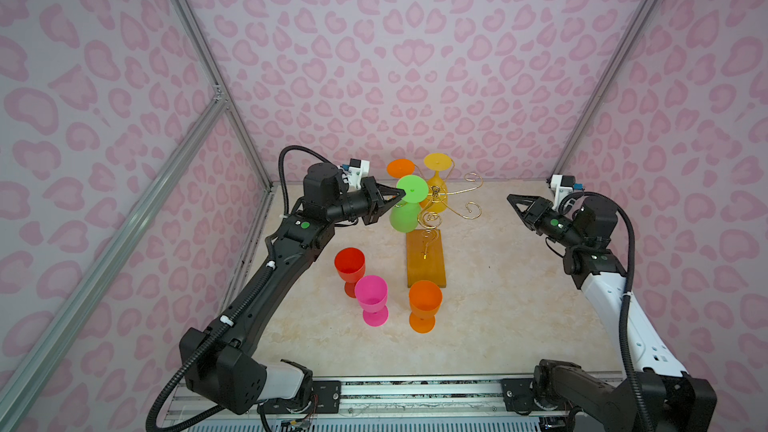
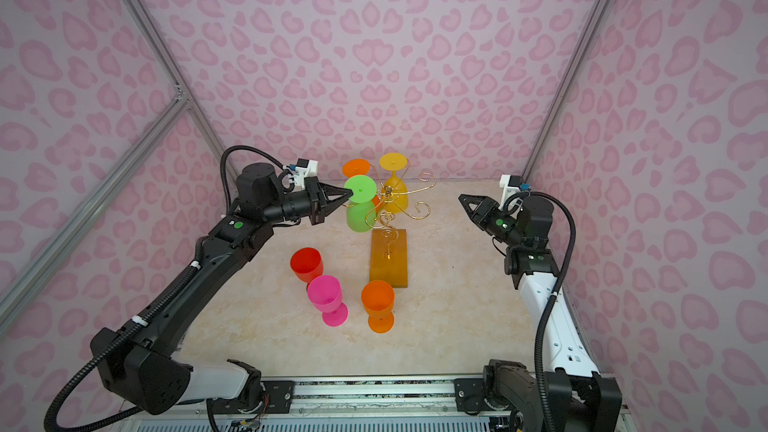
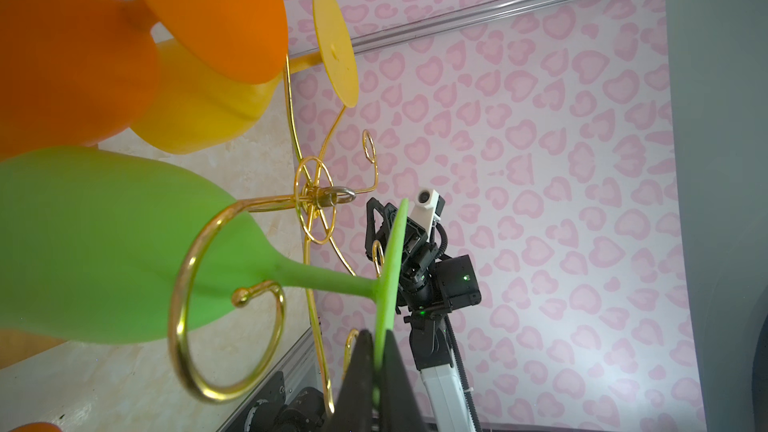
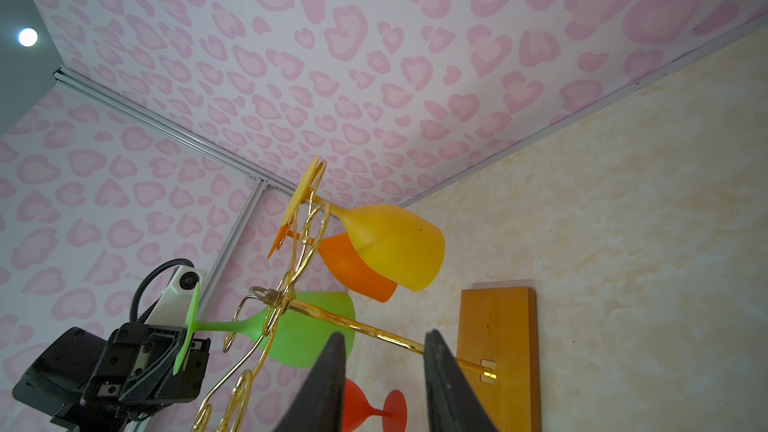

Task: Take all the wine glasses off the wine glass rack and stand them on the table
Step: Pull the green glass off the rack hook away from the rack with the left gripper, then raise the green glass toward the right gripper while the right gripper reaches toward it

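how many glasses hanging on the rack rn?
2, as the green glass is off the front-left arm of the wine glass rack, foot pinched by the left tool: orange glass behind it; yellow glass at the back. None seems hidden.

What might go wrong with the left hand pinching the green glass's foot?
The left hand pinches the green wine glass by its thin foot edge; it may slip. Its stem is out of its hook on the wine glass rack; a wrong pull could tip it or bump the hanging orange wine glass.

marbled table: rack, three goblets
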Motion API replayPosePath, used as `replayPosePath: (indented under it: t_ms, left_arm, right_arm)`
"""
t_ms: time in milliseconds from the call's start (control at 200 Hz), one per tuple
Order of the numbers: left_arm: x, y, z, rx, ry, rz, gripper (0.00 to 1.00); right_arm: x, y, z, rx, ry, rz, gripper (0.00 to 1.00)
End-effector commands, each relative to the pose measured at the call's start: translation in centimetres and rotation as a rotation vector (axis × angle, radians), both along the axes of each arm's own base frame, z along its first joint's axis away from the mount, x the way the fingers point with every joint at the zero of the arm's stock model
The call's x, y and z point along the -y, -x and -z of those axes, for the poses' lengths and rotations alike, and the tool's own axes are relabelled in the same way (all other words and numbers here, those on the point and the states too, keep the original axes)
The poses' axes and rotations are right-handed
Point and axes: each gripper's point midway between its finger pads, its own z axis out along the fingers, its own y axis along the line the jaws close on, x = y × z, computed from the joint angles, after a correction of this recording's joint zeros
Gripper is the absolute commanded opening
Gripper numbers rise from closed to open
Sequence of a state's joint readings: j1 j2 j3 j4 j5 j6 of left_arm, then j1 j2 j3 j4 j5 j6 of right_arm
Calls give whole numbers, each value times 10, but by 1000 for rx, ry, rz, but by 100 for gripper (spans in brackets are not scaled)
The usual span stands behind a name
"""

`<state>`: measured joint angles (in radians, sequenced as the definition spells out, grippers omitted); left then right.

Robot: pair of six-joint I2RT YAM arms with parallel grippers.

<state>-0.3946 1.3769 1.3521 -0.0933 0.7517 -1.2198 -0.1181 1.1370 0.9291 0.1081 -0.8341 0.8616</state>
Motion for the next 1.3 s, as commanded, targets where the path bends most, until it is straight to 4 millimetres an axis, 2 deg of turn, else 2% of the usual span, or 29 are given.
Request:
replayPosePath:
  t_ms: [0,245,680,890,1075,1300]
  left_arm:
    - [2,6,4,19,-3,18,3]
    - [2,20,14,1,-10,26,3]
    - [-14,50,9,24,-14,5,3]
    - [-25,74,5,39,-41,9,3]
    - [-33,104,-8,80,-41,58,3]
    - [-41,139,-35,197,-51,128,4]
  right_arm:
    - [-1,-1,-5,23,-6,-8,33]
    - [-1,-1,-5,23,-8,-9,33]
    - [-2,-1,-5,20,-19,-10,33]
    - [-1,-4,-2,10,-22,-9,33]
    - [-4,-8,1,-3,-23,-17,33]
    - [-8,-10,-8,16,-15,-14,33]
